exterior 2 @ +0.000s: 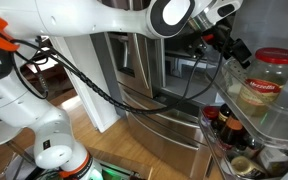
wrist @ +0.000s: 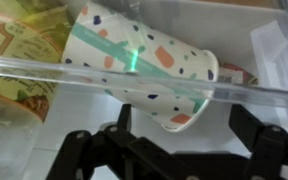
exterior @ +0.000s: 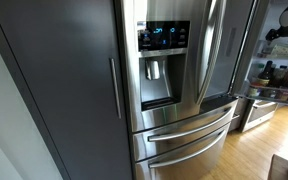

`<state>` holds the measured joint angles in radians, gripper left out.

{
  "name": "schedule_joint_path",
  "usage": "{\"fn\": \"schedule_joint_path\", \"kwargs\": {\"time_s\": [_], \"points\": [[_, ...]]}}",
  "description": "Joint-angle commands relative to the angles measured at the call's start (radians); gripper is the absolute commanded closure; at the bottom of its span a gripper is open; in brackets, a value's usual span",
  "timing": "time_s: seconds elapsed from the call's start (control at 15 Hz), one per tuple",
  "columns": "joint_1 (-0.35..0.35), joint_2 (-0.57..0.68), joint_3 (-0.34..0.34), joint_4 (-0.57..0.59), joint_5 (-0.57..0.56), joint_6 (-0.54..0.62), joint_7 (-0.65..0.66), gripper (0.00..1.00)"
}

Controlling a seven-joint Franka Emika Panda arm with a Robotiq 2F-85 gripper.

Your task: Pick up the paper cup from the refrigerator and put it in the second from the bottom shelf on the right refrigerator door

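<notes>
While the white, many-jointed robot arm (exterior 2: 94, 20) stretches across an exterior view, its black gripper (exterior 2: 222, 38) hangs at an upper clear shelf of the right refrigerator door (exterior 2: 284, 120), just beside a large glass jar with a red lid (exterior 2: 264, 85). Dark bottles (exterior 2: 229, 125) crowd the shelf below that one. The bottom of the door falls outside the frame, so I cannot tell which shelf this is counted from the bottom.

Seen from the wrist, the small pale paper cup (wrist: 144, 70), speckled with green, orange and dark flecks, lies tilted on its side on the white shelf floor. It sits behind a clear plastic rail (wrist: 254, 92) that crosses in front of it. A jar with a yellow label (wrist: 14, 60) stands just beside it at the edge of the frame. The gripper (wrist: 169, 150) shows along the lower edge with its black fingers (wrist: 79, 150) spread wide. The jaws stand open and grip nothing, and the cup lies beyond them, free of both.

An exterior view shows the tall stainless-steel refrigerator (exterior: 184, 90) with its blue-lit dispenser panel (exterior: 164, 37) and two wide drawers with bar handles (exterior: 189, 125). A dark grey cabinet (exterior: 64, 80) stands just beside it.
</notes>
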<state>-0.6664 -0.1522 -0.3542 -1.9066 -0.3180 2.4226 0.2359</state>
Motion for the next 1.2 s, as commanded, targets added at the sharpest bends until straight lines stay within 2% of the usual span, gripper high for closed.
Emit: {"fn": "schedule_joint_path", "kwargs": {"time_s": [0.0, 0.07, 0.2, 0.33, 0.67, 0.87, 1.0, 1.13], "points": [[0.012, 0.01, -0.021, 0.008, -0.065, -0.016, -0.008, 0.0], [0.012, 0.01, -0.021, 0.007, -0.077, -0.019, -0.007, 0.0], [0.011, 0.008, -0.021, 0.009, -0.102, -0.027, 0.003, 0.25], [0.008, 0.008, -0.018, 0.014, -0.13, -0.037, 0.028, 0.42], [0.012, 0.002, -0.008, 0.029, -0.177, -0.087, 0.106, 0.8], [0.021, -0.002, -0.008, 0.035, -0.17, -0.111, 0.122, 0.98], [0.027, -0.003, -0.01, 0.04, -0.165, -0.122, 0.136, 1.0], [0.03, -0.004, -0.012, 0.045, -0.158, -0.124, 0.15, 0.98]]}}
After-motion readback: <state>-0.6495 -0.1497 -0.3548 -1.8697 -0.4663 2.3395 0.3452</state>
